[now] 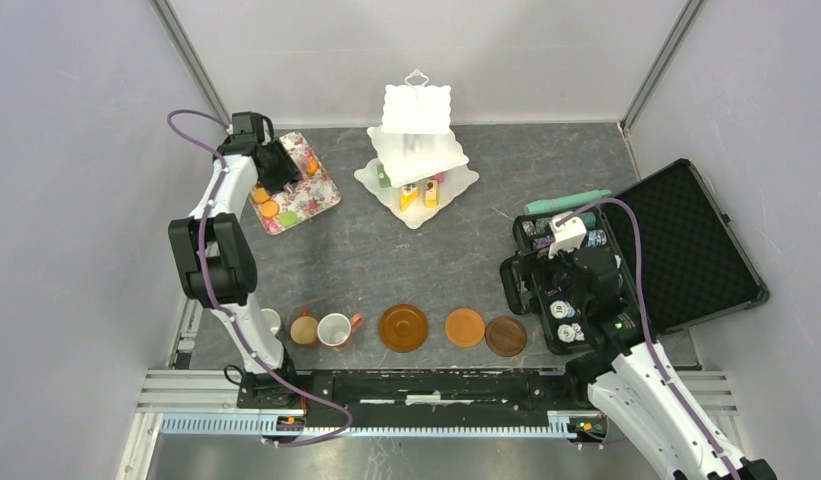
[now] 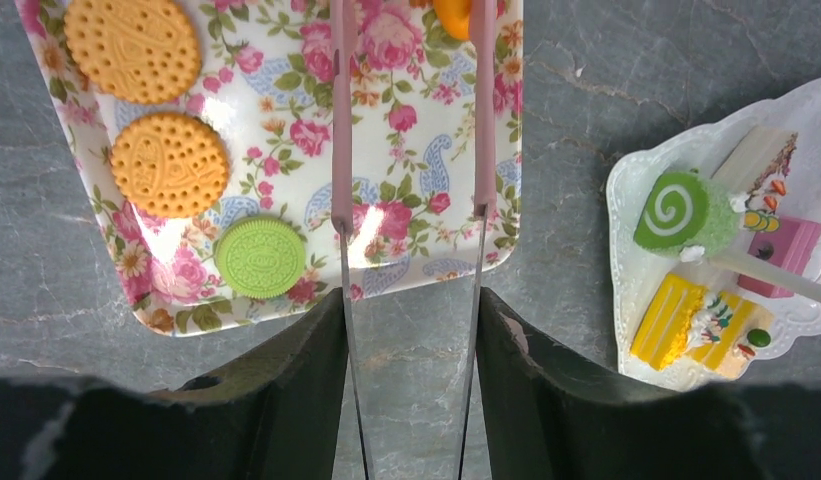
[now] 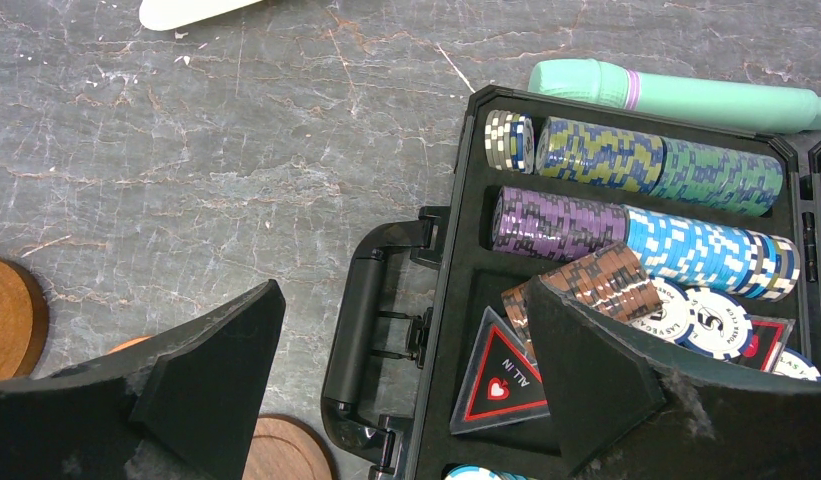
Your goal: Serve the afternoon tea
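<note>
While the left gripper hangs over the floral tray with its thin, pink-tipped fingers parted and gripping nothing, the tea things sit scattered. The white tiered stand is at the back centre with toy cakes on its bottom tier. Three mugs are bunched at the front left, with three saucers in a row beside them. The flat toy biscuits on the tray look hard to pinch. Narrow fingers could slide off one, or catch the tray's rim and drag it. The right gripper, spread wide and empty, hovers over the edge of the poker chip case, where a descent would strike chips, not tea things. The left fingertips and an orange piece run off the top of the wrist view. The left arm partly covers one mug, and the stand's upper tiers hide part of the bottom one.
</note>
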`<state>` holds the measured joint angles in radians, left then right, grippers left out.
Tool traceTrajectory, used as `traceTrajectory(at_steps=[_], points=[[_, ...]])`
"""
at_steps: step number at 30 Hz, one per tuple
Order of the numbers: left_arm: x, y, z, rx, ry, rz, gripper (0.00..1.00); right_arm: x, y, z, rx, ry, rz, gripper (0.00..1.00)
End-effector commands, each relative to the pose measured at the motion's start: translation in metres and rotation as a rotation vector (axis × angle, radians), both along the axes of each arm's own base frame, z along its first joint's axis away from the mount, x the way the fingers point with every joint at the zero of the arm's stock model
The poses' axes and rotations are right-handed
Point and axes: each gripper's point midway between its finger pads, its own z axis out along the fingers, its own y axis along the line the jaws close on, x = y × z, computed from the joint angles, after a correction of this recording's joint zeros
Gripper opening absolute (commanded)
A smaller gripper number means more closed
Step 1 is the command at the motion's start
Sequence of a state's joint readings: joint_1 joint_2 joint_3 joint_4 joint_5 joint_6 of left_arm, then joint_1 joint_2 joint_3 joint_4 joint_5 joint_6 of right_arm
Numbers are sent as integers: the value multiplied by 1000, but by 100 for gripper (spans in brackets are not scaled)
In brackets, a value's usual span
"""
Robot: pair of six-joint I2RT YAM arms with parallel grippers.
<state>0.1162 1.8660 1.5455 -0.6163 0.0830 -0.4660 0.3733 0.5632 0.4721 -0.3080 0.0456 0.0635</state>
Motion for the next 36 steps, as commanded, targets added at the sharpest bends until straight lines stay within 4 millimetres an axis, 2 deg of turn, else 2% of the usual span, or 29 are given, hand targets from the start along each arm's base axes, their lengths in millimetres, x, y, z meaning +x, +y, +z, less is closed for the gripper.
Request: traceTrajectory(at_steps=[1,10,20,21,22,28,32,36], points=[[18,15,22,75,-47,-2,54,3,0,9,11,-35,-8,98],[19,28,30,139,-54,20,55,3,1,7,11,-28,-5,98],[39,31,25,136,-48,20,56,3,1,6,8,-24,-7,98],[41,31,23,136,-44,19,56,9,-18,6,7,-24,-79,98],[42,32,22,140,-40,20,56,3,0,6,8,-24,-9,98],[41,35,7,153,3,21,56,3,0,7,7,-24,-11,98],[39,34,3,151,11,19,52,3,0,6,7,-22,-12,98],[37,37,20,167,-21,31,39,3,0,7,7,-26,-12,98]])
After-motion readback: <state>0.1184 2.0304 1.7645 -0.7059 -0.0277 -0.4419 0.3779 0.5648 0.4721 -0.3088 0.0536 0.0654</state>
